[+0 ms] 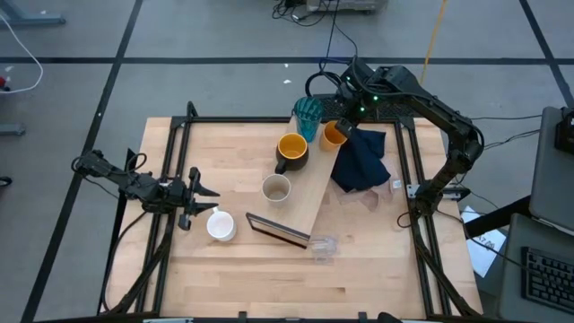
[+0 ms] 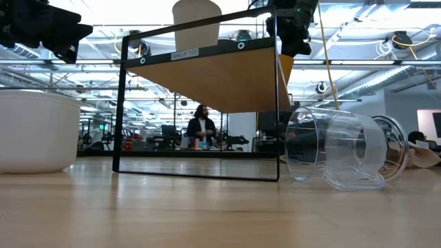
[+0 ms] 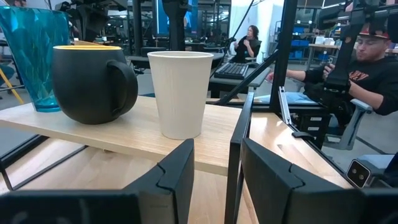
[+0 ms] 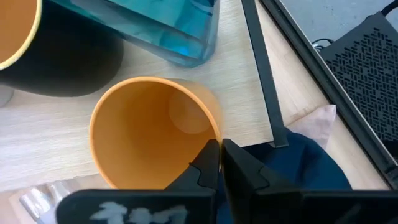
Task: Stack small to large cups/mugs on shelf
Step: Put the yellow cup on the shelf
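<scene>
While the right gripper [image 4: 221,163] hangs over the far end of the shelf [image 1: 309,202], its fingers are pressed together on the rim of the orange cup [image 1: 334,135], one finger inside and one outside. That cup stands upright on the shelf's far right corner, just beside the teal ribbed tumbler [image 1: 308,116] and higher than the navy cloth [image 1: 361,161] that lies to its right. Nearer along the board stands the dark mug with yellow inside [image 1: 291,152], then the beige cup [image 1: 275,189]. The left gripper [image 1: 199,205] waits at the left of the table [image 1: 242,278], its fingers part spread and holding nothing, with the white mug [image 1: 221,226] just beside it on the table. Off the shelf's near end, the small clear glass [image 1: 323,247] lies on its side.
</scene>
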